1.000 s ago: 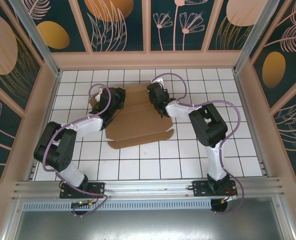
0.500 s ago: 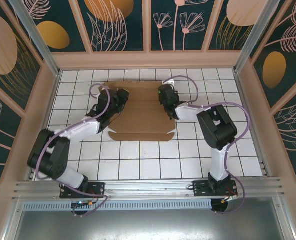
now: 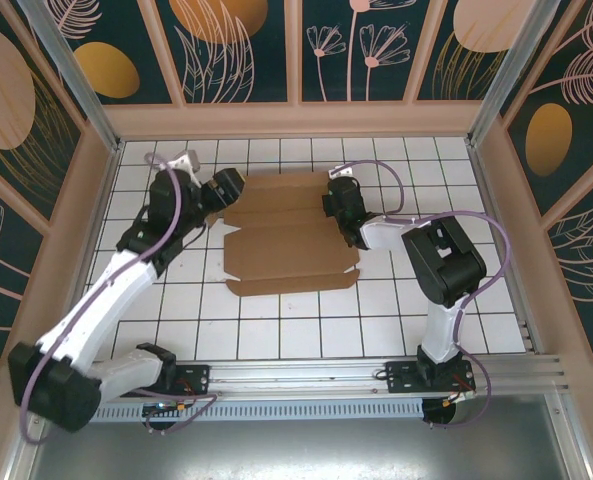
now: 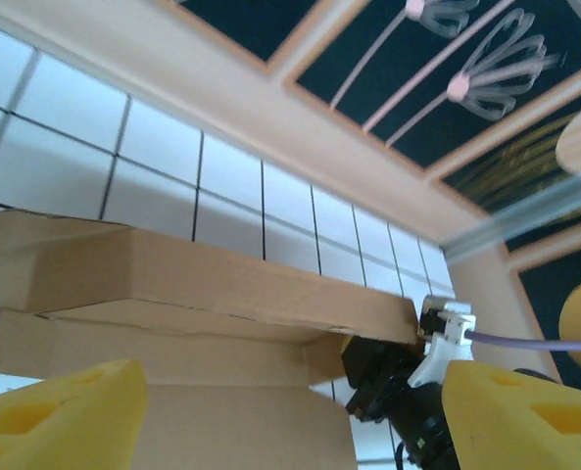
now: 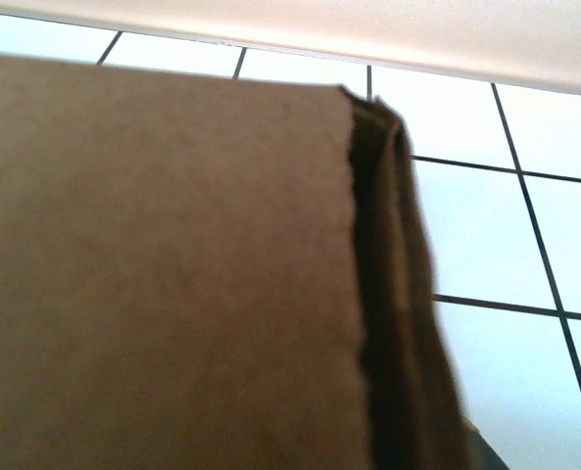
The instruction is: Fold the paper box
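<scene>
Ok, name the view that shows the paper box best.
Top external: almost the whole paper box, flaps included. Left wrist gives a low look along a folded side; right wrist a close-up of one corner.

One paper box [image 3: 286,245], two arms [image 3: 106,300], one tiled table [image 3: 376,320].

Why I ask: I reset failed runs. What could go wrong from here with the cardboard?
1. The left tool is open and grips nothing, so the raised flap may sag or flop flat.
2. The right tool is shut on the right edge of the cardboard alone; a pull from there could drag or twist the whole sheet across the table.
</scene>
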Motion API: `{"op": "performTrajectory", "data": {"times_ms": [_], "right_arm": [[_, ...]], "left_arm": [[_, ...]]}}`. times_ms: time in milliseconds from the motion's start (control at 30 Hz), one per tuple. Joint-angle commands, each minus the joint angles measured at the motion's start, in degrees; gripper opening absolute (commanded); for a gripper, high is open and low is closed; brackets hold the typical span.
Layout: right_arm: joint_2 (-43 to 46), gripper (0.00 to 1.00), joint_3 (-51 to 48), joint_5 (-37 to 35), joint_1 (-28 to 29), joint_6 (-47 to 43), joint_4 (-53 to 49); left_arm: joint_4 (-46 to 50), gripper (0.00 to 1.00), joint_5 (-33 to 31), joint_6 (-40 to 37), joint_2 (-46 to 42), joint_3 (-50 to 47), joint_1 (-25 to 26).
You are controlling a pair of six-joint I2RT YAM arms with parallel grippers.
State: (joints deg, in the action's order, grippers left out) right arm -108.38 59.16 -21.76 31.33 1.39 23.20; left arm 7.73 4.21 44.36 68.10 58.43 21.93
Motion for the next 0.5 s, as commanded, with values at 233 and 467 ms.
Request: {"op": "performTrajectory", "data": {"times_ms": [233,467], "right_arm": [[-1.59,0.00,1.01,0.08,0.31,-3.76,-6.55],[-3.35,0.00,3.65,0.05,0.31,-3.32,-7.94]], "left_arm": [[6.48,0.77,11.50,-4.90,14.93,6.30,-5.24],[11.09,0.77,4.85,-9.94,16.64,9.94,-5.60]]}}
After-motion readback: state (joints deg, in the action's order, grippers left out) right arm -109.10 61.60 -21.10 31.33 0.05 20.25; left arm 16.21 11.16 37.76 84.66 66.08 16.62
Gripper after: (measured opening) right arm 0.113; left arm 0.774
